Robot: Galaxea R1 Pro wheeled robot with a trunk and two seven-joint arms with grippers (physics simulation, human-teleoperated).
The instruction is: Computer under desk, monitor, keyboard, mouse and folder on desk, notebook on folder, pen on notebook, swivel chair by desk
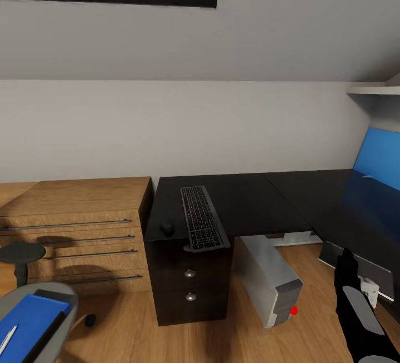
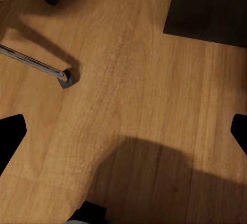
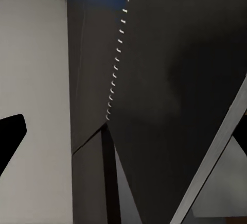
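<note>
The keyboard (image 1: 203, 218) lies on the black desk (image 1: 261, 196), its near end overhanging the front edge. The mouse (image 1: 166, 228) sits just left of it. The grey computer (image 1: 269, 279) stands on the floor under the desk. At bottom left, the swivel chair (image 1: 33, 296) carries the blue folder (image 1: 30, 312) with the white pen (image 1: 6, 341) on it. I cannot tell the notebook apart from the folder's dark edges. The monitor is out of view. My right gripper (image 1: 347, 267) (image 3: 123, 131) is open by the desk's right wing. My left gripper (image 2: 123, 131) hangs open over bare floor.
A wooden chest of drawers (image 1: 72, 229) stands left of the desk, with a black drawer pedestal (image 1: 189, 285) under the keyboard. The blue back panel (image 1: 383, 157) rises at the right. A dark flat panel (image 1: 361, 265) leans low by my right arm. A chair leg with caster (image 2: 64, 75) lies below the left gripper.
</note>
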